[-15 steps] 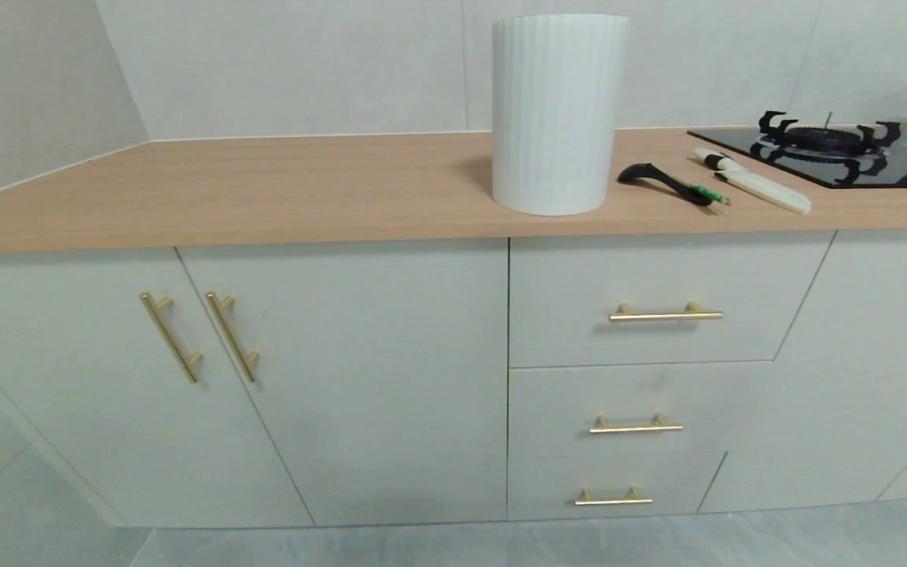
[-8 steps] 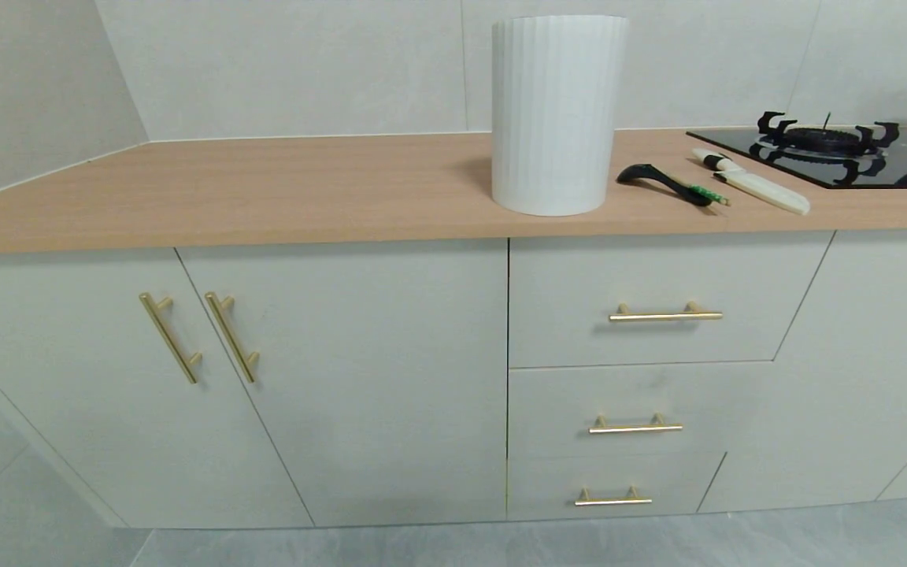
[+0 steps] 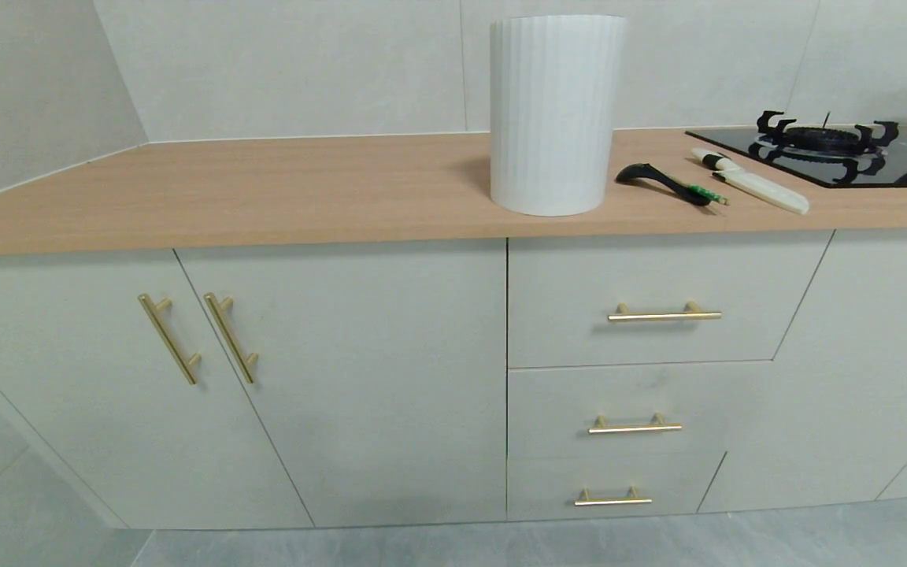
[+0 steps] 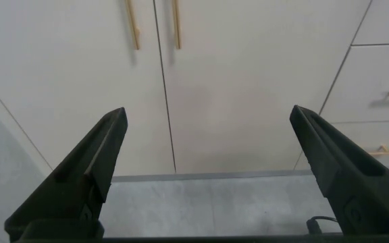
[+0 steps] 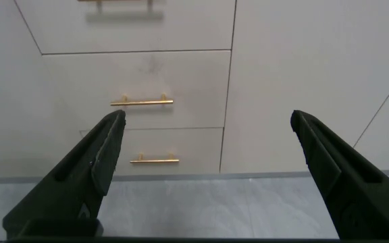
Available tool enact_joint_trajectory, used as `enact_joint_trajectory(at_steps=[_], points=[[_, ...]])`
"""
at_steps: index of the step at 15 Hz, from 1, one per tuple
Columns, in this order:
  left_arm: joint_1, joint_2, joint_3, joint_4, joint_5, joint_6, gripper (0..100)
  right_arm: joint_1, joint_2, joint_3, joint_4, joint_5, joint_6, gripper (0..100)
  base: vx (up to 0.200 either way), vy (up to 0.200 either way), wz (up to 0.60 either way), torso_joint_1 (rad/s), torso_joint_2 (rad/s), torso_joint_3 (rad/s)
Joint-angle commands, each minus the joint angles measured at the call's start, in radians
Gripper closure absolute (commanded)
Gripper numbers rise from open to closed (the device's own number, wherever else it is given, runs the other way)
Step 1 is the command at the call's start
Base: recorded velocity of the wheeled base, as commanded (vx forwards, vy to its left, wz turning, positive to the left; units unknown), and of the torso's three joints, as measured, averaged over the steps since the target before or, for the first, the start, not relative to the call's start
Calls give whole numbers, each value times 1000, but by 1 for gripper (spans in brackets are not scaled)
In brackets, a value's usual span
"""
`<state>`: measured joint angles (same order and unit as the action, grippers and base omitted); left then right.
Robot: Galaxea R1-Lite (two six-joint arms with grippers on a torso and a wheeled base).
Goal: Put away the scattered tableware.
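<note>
We count two utensils on the counter (image 3: 264,189), one black spoon (image 3: 662,181) and one white knife (image 3: 753,183), lying just right of one white ribbed canister (image 3: 557,114). Our left claw (image 4: 208,115) and right claw (image 5: 206,116) both hang spread apart, facing two cabinet doors (image 3: 343,378) and three drawers (image 3: 642,299).

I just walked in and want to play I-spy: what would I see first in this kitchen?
The tall white ribbed container standing on the wooden countertop grabs the eye first. Right beside it, toward the black hob, lie a black utensil and a white utensil. Below, gold handles shine on the pale drawers.
</note>
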<state>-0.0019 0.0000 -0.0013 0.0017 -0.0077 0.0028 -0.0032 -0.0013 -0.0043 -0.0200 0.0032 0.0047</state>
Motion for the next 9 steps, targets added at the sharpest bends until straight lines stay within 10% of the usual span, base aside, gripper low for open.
enact_joint_trajectory(at_steps=[1, 9], points=[[0, 2, 0, 0, 0, 0, 0, 5, 7, -88, -44, 8, 37, 0, 0, 0, 0, 0, 0, 0], [0, 0, 0, 0, 0, 0, 0, 131, 481, -227, -32, 121, 49, 0, 0, 0, 0, 0, 0, 0]])
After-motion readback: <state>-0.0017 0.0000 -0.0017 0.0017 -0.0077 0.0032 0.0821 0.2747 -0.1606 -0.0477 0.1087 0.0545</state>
